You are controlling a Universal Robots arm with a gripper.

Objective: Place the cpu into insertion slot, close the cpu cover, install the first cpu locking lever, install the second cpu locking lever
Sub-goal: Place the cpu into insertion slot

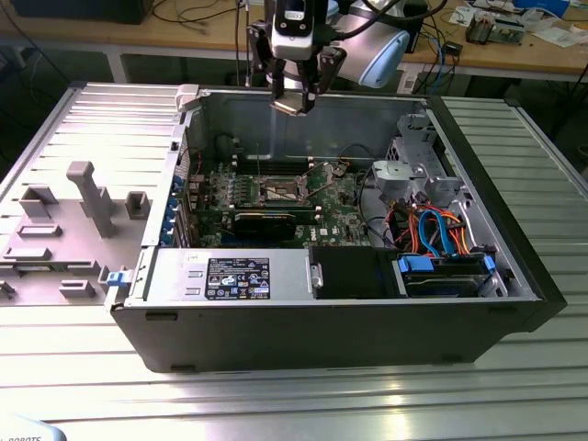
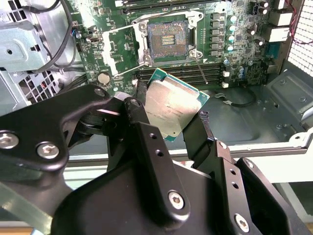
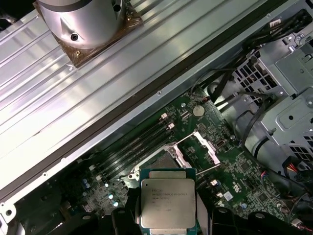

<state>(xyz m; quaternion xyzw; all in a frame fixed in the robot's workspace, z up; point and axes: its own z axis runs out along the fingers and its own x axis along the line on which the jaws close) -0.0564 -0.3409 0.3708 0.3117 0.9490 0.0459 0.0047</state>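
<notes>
A ribbed aluminium table (image 1: 294, 404) lies nearest in the exterior view and bears an open black steel computer case (image 1: 322, 335), whose near wall hides the lower edge of the green circuit board (image 1: 340, 220) inside. Above the case's far wall hangs the black two-fingered gripper (image 1: 294, 99), its claw clamped on opposite edges of the cpu (image 1: 292, 103), a flat square chip with a dull silver metal lid on a green base. In both wrist views the chip (image 2: 171, 105) (image 3: 168, 203) sits between the matte black fingers (image 2: 142, 122), well apart from the board; its underside is hidden, and in the first wrist view its near edge is cut off. The insertion slot (image 2: 166, 41), a square socket with a dark centre and a silver rim, lies bare. The cpu cover (image 2: 120, 49), a thin silver frame, stands swung open beside the slot, and a thin wire lever (image 2: 201, 68) juts up on the other side. Grey plastic fixture blocks (image 1: 92, 197) stand on the exterior view's left; blue and orange cables (image 1: 432, 230) bunch on its right.
</notes>
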